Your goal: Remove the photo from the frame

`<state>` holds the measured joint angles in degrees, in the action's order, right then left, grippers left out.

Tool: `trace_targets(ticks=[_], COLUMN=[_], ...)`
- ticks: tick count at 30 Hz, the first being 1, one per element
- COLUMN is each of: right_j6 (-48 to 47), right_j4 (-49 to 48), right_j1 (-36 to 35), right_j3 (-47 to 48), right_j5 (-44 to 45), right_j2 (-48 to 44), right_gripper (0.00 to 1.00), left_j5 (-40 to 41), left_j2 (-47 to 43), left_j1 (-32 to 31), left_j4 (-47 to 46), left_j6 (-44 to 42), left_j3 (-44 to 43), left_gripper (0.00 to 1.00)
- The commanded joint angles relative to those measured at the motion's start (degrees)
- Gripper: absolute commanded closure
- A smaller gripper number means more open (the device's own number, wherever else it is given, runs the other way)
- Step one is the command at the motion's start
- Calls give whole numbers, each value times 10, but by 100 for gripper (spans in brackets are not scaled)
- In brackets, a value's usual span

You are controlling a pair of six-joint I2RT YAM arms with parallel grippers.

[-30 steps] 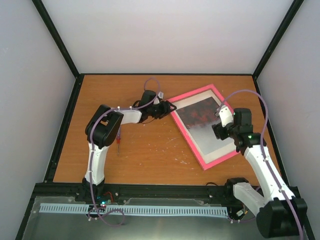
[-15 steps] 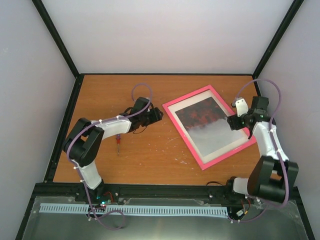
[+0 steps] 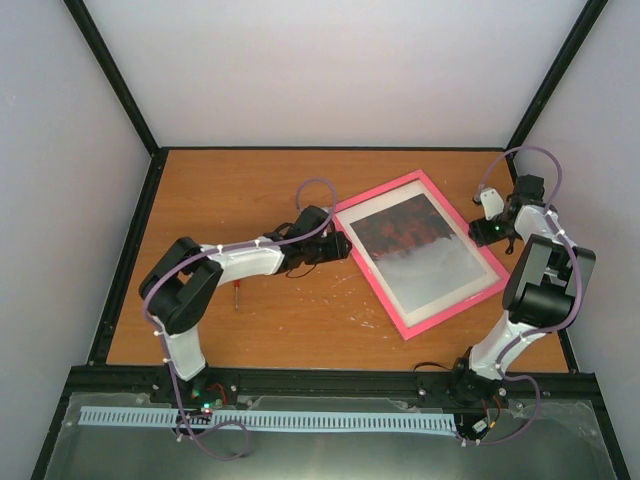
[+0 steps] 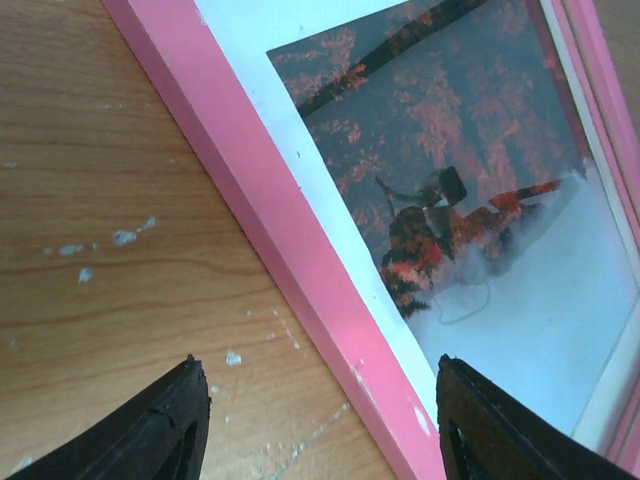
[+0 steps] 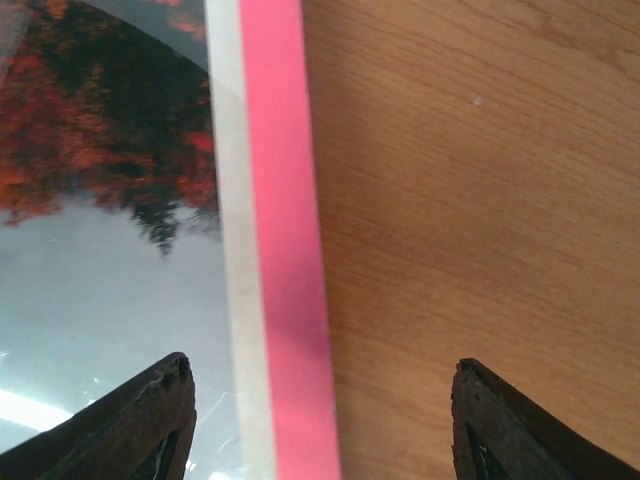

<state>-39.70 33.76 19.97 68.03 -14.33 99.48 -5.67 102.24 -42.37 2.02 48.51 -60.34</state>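
The frame [image 3: 372, 275] with its bright pink border lies flat on the wooden table, face up, right of centre. Inside it the photo [image 3: 415, 245] is dark red and black at the far end and pale grey at the near end. My left gripper [image 3: 345, 245] is open at the frame's left edge; in the left wrist view its jaws [image 4: 322, 385] straddle the pink border [image 4: 300, 260], beside the photo [image 4: 440, 130]. My right gripper [image 3: 490, 232] is open at the right edge, straddling the border [image 5: 285, 250] next to the photo [image 5: 100, 150].
A small red-handled screwdriver [image 3: 237, 290] lies on the table [image 3: 260, 330] left of centre, under the left arm. Black rails edge the table, with grey walls close on three sides. The right arm is folded tightly near the right wall.
My left gripper pulled back left, then came right again to the frame's left edge. My right gripper moved off the frame's glass, up and right to its right edge, arm folding back.
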Motion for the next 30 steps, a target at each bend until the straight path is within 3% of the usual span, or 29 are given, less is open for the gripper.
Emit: trace_targets(ticks=[1,8,12,19,30], right_j6=[-24,-45,-61,-85,-103], right_j4=[9,42,66,64,40], right_j1=[9,26,37,48,74], right_j3=[42,73,64,-26,-184], right_j5=[8,-27,-44,-39,-25], right_j2=[43,102,120,89,-14], right_gripper=[32,34,40,56,57], left_j5=[-12,-24,-27,11,25], left_j2=[43,90,107,170,275], left_j1=[-8,-9,-10,-10,-9], left_j4=[14,18,21,85,137], left_j6=[1,2,4,-21,-67], left_j3=[-44,-78,-93,-171,-321], left_gripper=[38,38,37,37,42])
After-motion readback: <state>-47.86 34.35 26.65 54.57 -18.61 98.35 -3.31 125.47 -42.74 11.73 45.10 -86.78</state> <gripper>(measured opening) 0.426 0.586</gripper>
